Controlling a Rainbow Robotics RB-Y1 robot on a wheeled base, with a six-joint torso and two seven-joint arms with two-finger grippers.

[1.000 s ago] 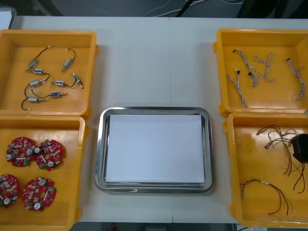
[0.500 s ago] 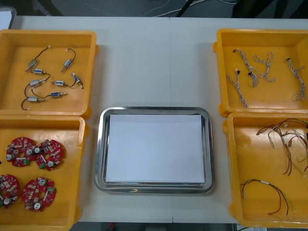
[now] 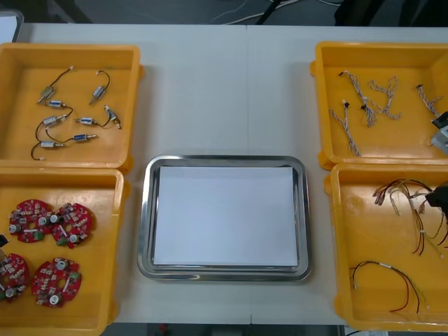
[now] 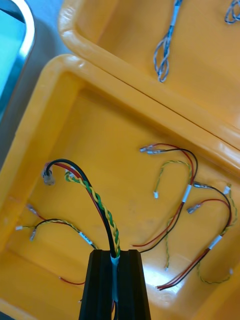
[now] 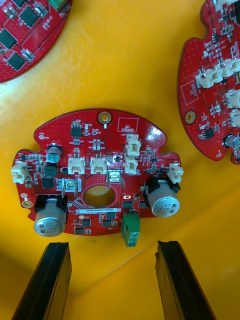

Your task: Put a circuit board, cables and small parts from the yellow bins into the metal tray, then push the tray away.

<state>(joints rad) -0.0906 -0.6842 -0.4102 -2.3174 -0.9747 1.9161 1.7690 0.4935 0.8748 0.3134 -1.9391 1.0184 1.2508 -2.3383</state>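
Front view: metal tray (image 3: 145, 210) mid-desk (image 3: 224, 91), white inside, nothing in it; yellow bins (image 3: 70, 46) flank it.
Right wrist view: right pincer (image 4: 114, 257) clamped on a red and yellow cable (image 4: 102, 210) over the near right bin (image 4: 45, 130); best to lift it clear of the neighbouring cables (image 4: 185, 200) first.
Left wrist view: left pincer (image 5: 112, 245) spread wide, holding nothing, just short of a circuit board (image 5: 100, 170); it should straddle the board's edges squarely.

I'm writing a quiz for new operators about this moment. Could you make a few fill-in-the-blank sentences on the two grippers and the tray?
1. The right gripper has its fingers shut on a red, black and yellow ____.
2. The left gripper has its fingers ____ (open or shut), near a round red circuit board.
3. The shiny metal tray is coloured ____ inside.
Missing words: cable; open; white.
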